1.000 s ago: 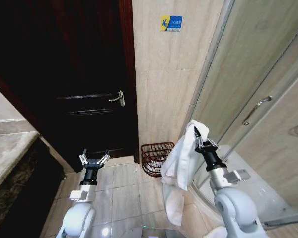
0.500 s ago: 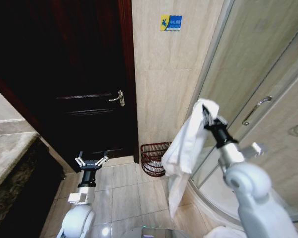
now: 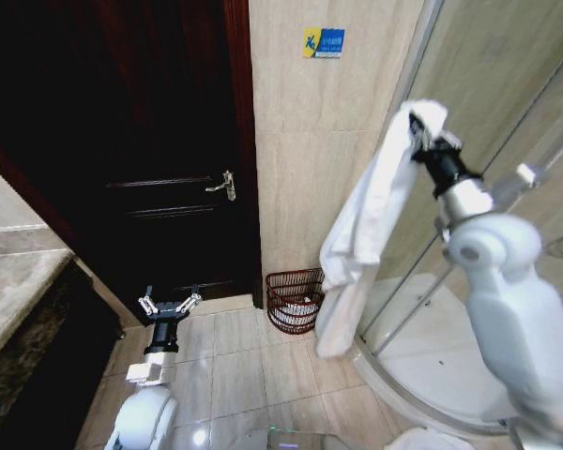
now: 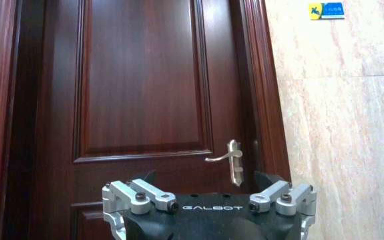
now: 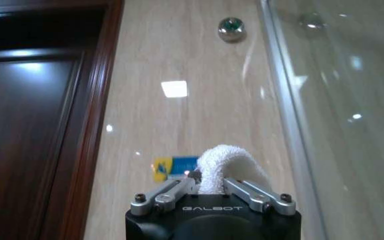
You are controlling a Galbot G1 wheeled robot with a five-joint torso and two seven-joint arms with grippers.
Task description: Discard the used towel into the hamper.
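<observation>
With right gripper [image 3: 422, 127] pinching towel [image 3: 361, 234] up high so its tail hangs free above hamper [image 3: 296, 300] on the floor, my left gripper [image 3: 169, 307] idles low, jaws spread.

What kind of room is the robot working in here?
Most likely a bathroom: a curved glass shower enclosure stands on the right, the walls are tiled, and a white towel hangs from the right tool.

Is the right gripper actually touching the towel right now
Touching. In the right wrist view the right gripper's fingers are shut on a fold of the white towel; in the head view the towel hangs from that gripper.
</observation>
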